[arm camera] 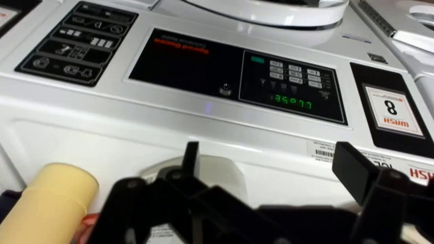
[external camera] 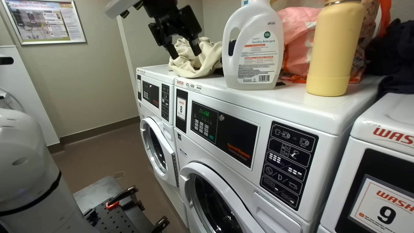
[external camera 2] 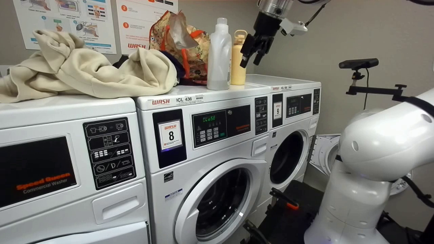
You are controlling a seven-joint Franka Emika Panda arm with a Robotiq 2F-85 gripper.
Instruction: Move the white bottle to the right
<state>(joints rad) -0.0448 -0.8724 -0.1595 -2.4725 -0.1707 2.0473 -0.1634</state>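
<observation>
The white bottle (external camera 2: 219,58) is standing vertically, its cap (external camera 2: 222,21) upward; the tool (external camera 2: 250,63) is hanging widely spread, gripping nothing.

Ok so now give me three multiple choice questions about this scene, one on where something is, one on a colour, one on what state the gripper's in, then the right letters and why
1. Which numbered washer is the laundry detergent jug standing on?
A. 7
B. 8
C. 9

2. What colour is the water bottle?
A. blue
B. lime green
C. pale yellow

3. What state is the gripper in?
A. open, holding nothing
B. shut on the jug
C. shut and empty

1 B: both exterior views show it on top of washer 8.
2 C: its body shows pale yellow in all three views.
3 A: its fingers stand apart with nothing gripped between them.
</observation>
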